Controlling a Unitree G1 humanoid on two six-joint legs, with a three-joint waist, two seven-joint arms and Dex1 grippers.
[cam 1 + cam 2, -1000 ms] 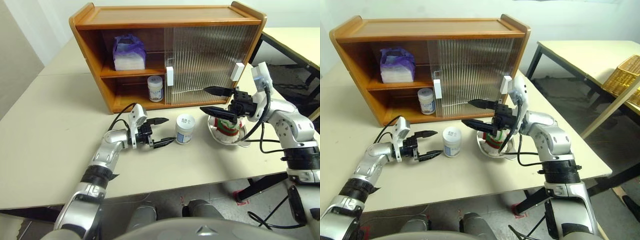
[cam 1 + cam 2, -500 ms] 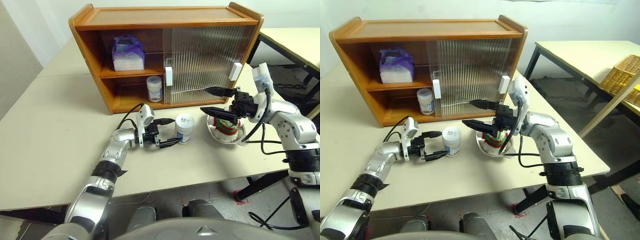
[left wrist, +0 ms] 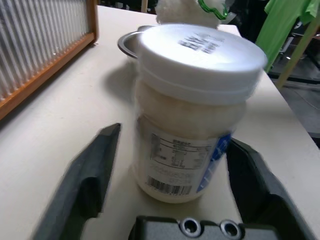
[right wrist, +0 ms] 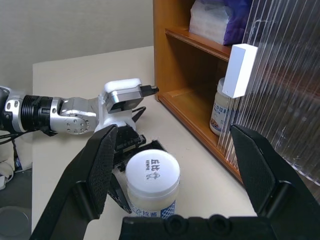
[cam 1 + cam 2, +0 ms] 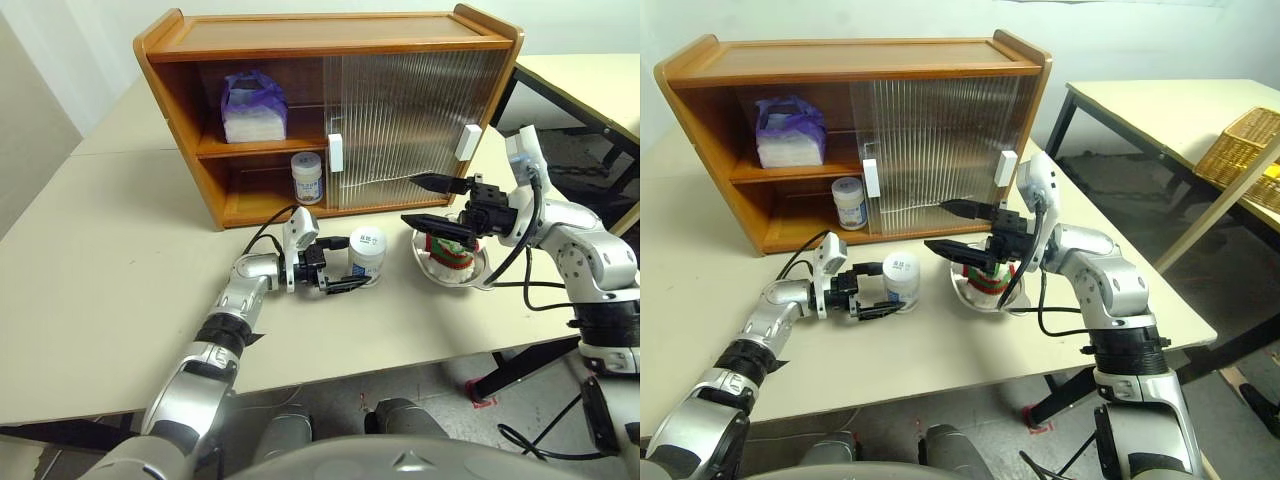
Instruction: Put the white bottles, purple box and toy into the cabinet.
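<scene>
Cabinet (image 5: pixel 330 30) of brown wood stands at the back of the pale table (image 5: pixel 100 260), its left half uncovered and its two ribbed sliding doors (image 5: pixel 410 125) drawn across the right half. On the upper shelf at the left sits the purple box (image 5: pixel 252 105), white tissue showing below its crinkled top. On the lower shelf, just left of the nearer door's white handle (image 5: pixel 335 157), stands one white bottle (image 5: pixel 307 178).

In front of the cabinet, the left gripper (image 5: pixel 352 262) lies low over the table and points to the right. Its black fingers (image 3: pixel 95 175) are spread to either side of the second white bottle (image 5: pixel 367 252), which stands upright on the table between them; a gap shows on each side of the jar, so nothing is clamped.

Further right, a round steel bowl (image 5: pixel 478 277) rests on the table with the toy (image 5: pixel 450 256) in it, red and green showing. The right gripper (image 5: pixel 432 200) hangs above the bowl, pointing left, its two fingers wide apart and empty.
</scene>
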